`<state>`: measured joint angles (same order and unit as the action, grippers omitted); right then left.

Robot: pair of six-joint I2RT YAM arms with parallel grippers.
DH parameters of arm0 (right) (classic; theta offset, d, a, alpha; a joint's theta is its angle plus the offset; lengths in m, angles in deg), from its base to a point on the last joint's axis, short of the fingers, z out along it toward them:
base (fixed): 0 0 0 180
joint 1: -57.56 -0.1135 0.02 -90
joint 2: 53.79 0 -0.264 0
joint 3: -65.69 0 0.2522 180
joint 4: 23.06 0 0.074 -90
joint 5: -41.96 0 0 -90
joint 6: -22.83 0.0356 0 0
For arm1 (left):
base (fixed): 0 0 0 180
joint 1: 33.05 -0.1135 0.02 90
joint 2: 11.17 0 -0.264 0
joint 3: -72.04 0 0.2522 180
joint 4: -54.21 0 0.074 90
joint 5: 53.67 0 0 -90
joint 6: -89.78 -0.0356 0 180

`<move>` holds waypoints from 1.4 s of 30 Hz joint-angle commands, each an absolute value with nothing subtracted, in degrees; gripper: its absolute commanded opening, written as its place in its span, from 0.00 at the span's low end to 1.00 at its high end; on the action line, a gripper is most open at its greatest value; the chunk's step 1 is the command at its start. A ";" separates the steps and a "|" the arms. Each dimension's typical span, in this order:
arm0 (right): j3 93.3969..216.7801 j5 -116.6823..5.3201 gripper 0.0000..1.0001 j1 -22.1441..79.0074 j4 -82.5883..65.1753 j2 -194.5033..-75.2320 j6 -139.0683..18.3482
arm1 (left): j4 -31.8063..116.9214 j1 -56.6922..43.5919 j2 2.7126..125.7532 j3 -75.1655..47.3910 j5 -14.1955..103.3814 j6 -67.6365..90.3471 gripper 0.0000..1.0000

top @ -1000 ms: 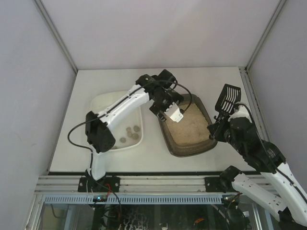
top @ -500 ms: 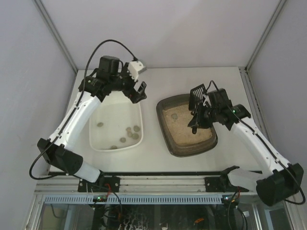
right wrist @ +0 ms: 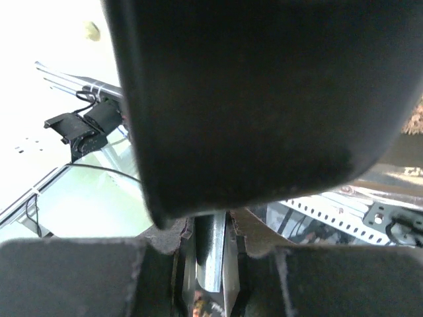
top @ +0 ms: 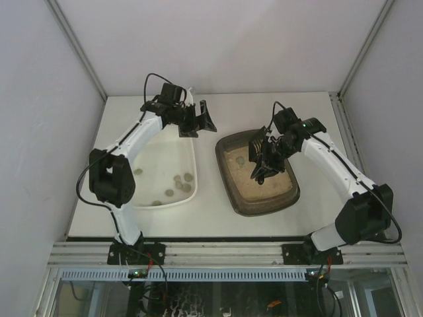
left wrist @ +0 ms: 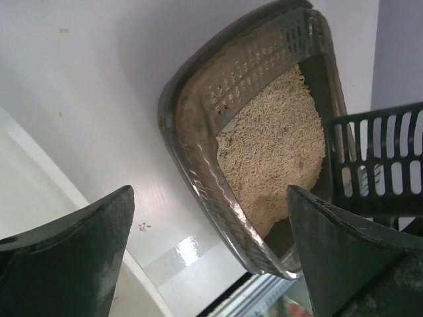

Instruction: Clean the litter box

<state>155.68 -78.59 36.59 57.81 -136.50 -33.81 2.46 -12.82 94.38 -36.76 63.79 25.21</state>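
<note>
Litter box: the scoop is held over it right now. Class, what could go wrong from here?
1. The scoop, clamped in the right gripper, hangs over the litter box; a tilted lift might spill litter onto the table.
2. Carrying to the white tray crosses bare table, near where the open left gripper hangs; the arms might clash.

Arm bodies: white shells, black joints, black grippers.
The white-shelled left arm [top: 130,140] and white-shelled right arm [top: 334,162] each carry bulky black joint housings [top: 109,177] between smooth white link covers. A thin black cable [top: 151,80] loops free behind each gripper's wrist. The black two-finger left gripper [top: 200,120] has broad, matte, wedge-shaped fingers [left wrist: 73,257] with rounded tips; the black two-finger right gripper [top: 268,155] matches in finish. Black base plates [top: 135,253] anchor both arms at the end farthest from the grippers.
</note>
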 commanded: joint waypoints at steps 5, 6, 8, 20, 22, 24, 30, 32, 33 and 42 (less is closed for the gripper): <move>163.10 -76.32 0.00 36.92 70.50 -143.45 -36.69 | 5.31 -11.77 90.63 -29.67 56.03 37.93 1.00; 163.47 -76.30 0.00 36.93 71.15 -144.60 -36.77 | 6.01 -11.44 89.93 -28.16 54.02 37.99 1.00; 164.01 -76.33 0.00 36.91 71.92 -146.04 -36.90 | 5.63 -10.70 89.60 -27.45 49.47 38.00 1.00; 165.73 -71.11 0.00 36.67 69.61 -153.04 -36.01 | 6.53 -9.59 94.02 -32.57 47.97 39.23 1.00; 166.22 -69.73 0.00 36.64 69.23 -154.41 -36.31 | 7.30 -9.43 93.43 -30.70 47.93 40.95 1.00; 166.37 -69.30 0.00 36.71 68.58 -155.67 -36.50 | 7.65 -9.18 93.04 -29.08 47.75 42.34 1.00; 166.36 -71.17 0.00 36.71 65.43 -158.68 -37.24 | 9.76 -6.69 90.08 -23.20 46.28 43.02 1.00; 166.25 -72.50 0.00 36.70 64.34 -159.58 -37.58 | 10.37 -6.27 89.34 -22.32 46.48 43.02 1.00; 166.09 -73.34 0.00 36.67 63.54 -159.82 -37.78 | 10.37 -6.22 89.17 -22.35 46.60 42.95 1.00; 164.68 -70.46 0.00 36.36 59.47 -160.30 -41.41 | 10.17 -6.20 87.60 -21.99 45.39 40.82 1.00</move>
